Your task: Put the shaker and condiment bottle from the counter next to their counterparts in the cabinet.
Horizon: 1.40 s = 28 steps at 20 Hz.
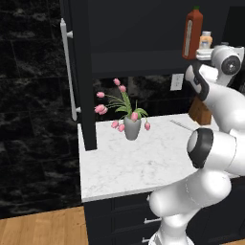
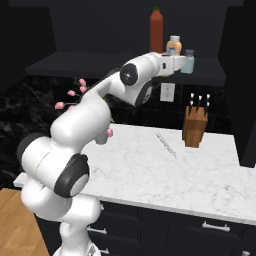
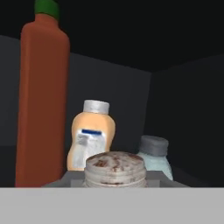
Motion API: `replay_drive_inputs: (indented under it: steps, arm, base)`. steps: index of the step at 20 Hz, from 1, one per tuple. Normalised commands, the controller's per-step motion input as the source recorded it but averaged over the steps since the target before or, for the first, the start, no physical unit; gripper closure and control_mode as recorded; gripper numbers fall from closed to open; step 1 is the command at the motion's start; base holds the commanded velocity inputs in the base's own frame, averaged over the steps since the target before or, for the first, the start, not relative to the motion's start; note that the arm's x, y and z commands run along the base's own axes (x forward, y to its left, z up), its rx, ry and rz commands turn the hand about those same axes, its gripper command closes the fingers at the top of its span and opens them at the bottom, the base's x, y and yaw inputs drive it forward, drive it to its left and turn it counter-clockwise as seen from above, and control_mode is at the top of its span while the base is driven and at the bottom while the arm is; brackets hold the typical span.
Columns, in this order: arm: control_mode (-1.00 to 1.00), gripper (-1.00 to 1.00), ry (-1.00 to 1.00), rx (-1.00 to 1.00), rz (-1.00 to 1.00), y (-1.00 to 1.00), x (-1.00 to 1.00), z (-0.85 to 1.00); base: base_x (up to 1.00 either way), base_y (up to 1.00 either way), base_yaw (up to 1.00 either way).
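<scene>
- I had the arm stretched up to the cabinet [image 2: 75, 65] shelf, the gripper [image 2: 176, 63] level with the shelf's front edge, near its right end.
- The claw was closed on the shaker [image 3: 114, 169]; in the hand view its silvery, rust-flecked cap sat at the bottom, between the fingers.
- The condiment bottle [image 2: 156, 31], red-orange with a green cap, stood upright on the shelf, left of the gripper.
- The peach-orange bottle [image 3: 91, 136] stood just right of the condiment bottle and further back, the pale blue-grey shaker [image 2: 188, 61] right of that.
- Below, on the marble counter [image 1: 124, 165], a vase of pink tulips [image 1: 130, 119] stood near the back left corner and a knife block [image 2: 195, 127] towards the back right.
</scene>
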Motion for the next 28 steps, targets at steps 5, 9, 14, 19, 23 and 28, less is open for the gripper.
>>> replay_drive_inputs:
  steps: [5, 9, 14, 19, 23, 28]
  arm:
    - [-1.00, 1.00, 0.05, 0.00, -0.05, 0.00, 0.35, -0.23]
    - [-1.00, 1.00, 0.00, 0.00, -0.03, 0.00, 0.31, -0.36]
    - [-1.00, 1.00, 0.00, 0.00, 0.00, 0.00, 0.37, -0.33]
    - [-1.00, 1.00, 0.00, 0.00, 0.00, 0.00, 0.35, -0.35]
    - [-1.00, 1.00, -0.08, 0.00, 0.01, -0.06, 0.27, -0.44]
    - [-1.00, 1.00, -0.22, 0.00, 0.05, -0.07, 0.18, -0.57]
  base:
    - [0.00, 0.00, 0.00]
    - [0.00, 0.00, 0.00]
    - [0.00, 0.00, 0.00]
    - [0.00, 0.00, 0.00]
    - [0.00, 0.00, 0.00]
    - [0.00, 0.00, 0.00]
